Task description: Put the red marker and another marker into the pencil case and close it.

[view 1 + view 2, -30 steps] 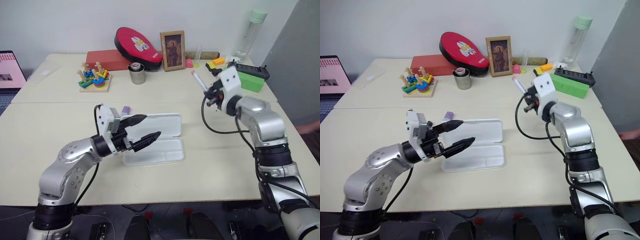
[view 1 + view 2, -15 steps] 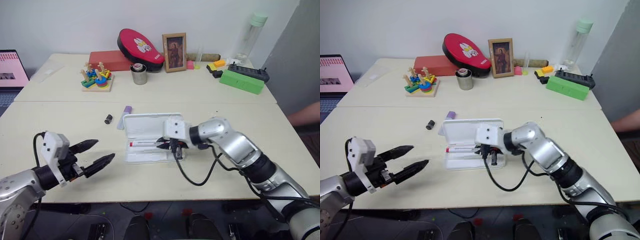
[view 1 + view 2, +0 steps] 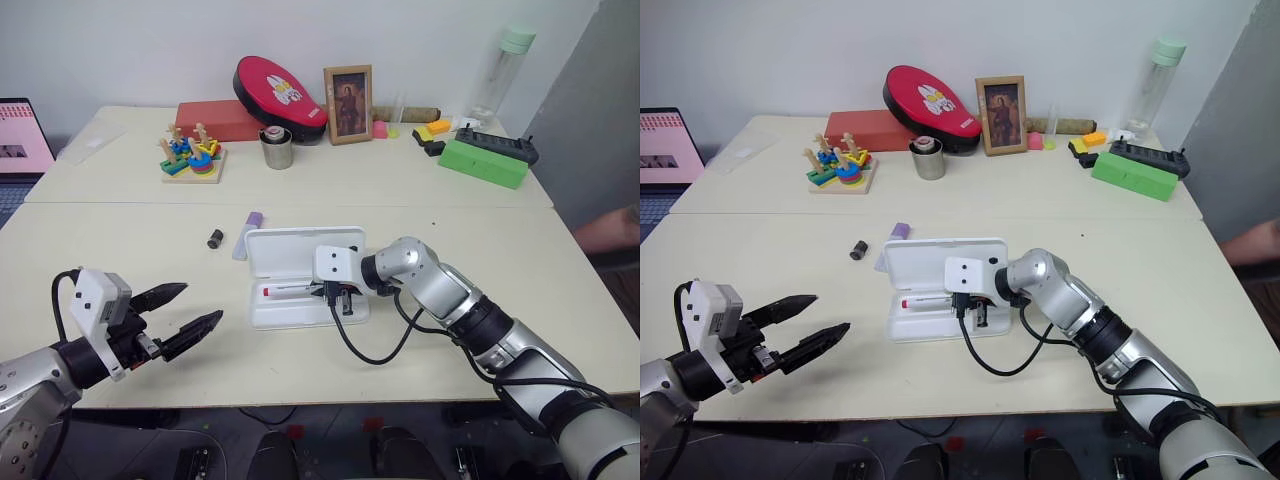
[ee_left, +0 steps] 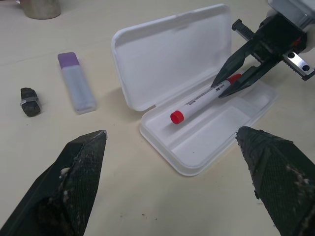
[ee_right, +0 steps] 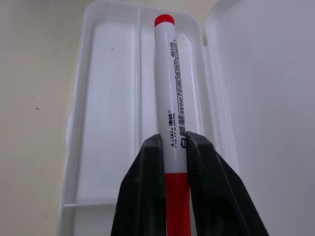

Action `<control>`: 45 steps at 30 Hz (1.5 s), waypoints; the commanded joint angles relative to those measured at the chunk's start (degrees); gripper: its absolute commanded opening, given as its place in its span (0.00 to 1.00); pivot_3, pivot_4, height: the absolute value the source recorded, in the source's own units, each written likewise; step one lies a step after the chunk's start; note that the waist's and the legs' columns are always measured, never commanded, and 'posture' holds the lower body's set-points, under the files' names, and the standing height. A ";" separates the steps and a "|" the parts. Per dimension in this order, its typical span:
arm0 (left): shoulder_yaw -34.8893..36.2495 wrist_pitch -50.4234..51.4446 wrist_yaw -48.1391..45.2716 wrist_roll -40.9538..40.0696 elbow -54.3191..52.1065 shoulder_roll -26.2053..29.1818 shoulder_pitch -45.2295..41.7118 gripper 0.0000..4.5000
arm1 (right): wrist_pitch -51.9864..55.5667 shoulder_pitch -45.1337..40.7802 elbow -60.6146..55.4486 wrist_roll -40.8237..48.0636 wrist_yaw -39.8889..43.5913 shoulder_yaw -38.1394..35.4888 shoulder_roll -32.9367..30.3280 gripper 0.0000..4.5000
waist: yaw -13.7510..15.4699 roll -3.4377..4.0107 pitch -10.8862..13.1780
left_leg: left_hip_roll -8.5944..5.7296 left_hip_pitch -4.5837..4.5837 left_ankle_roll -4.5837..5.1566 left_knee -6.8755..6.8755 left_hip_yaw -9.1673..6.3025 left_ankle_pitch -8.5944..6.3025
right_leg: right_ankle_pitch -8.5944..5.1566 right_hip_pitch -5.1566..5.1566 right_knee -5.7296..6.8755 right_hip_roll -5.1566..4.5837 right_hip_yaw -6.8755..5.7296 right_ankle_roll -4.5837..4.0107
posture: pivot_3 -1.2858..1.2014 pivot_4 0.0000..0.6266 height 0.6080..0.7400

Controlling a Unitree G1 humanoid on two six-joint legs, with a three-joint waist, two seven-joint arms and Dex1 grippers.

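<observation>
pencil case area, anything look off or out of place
Nothing looks damaged or spilled. The case lies open on the table with the red marker in its tray, the right hand closed on it. The lavender marker and a small dark cylinder lie loose on the table beside the case.

Between my black right pincer (image 5: pixel 173 162) fingers sits the red marker (image 5: pixel 172 103), white-barrelled with red ends; beyond it the white pencil case (image 4: pixel 167 54); farther off, another marker (image 4: pixel 77 83), lavender with purple cap.

Glossy white plastic pencil case (image 4: pixel 172 54)
</observation>
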 commanded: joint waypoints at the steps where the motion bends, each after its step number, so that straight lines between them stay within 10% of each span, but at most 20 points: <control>1: -0.19 0.10 0.41 -1.30 -1.40 0.39 -1.50 1.00 | -0.45 -0.81 -2.36 0.99 1.12 -3.21 0.45 0.31 | -0.08 0.00 0.00 | 0.00 0.00 0.00 0.00 0.00 0.00 | 0.00 0.01 0.00 0.00 0.00 0.00 | 0.52 0.24 1.00; 15: -9.25 4.49 15.97 3.95 7.41 -3.68 -20.99 1.00 | 9.54 -5.66 -9.62 11.58 6.72 -15.27 0.38 0.99 | 0.41 -0.02 -0.01 | -0.01 0.00 0.00 0.04 -0.02 0.00 | 0.03 0.23 0.05 0.01 -0.01 0.06 | 0.52 0.24 1.00; 45: -31.92 3.95 18.30 25.04 47.79 -10.13 -51.15 1.00 | 12.61 -18.67 4.69 12.29 -1.06 -22.77 1.20 0.99 | 0.84 -0.14 -0.09 | -0.07 -0.08 -0.01 -0.02 -0.06 0.01 | 0.05 0.15 0.10 0.02 -0.04 0.04 | 0.52 0.24 1.00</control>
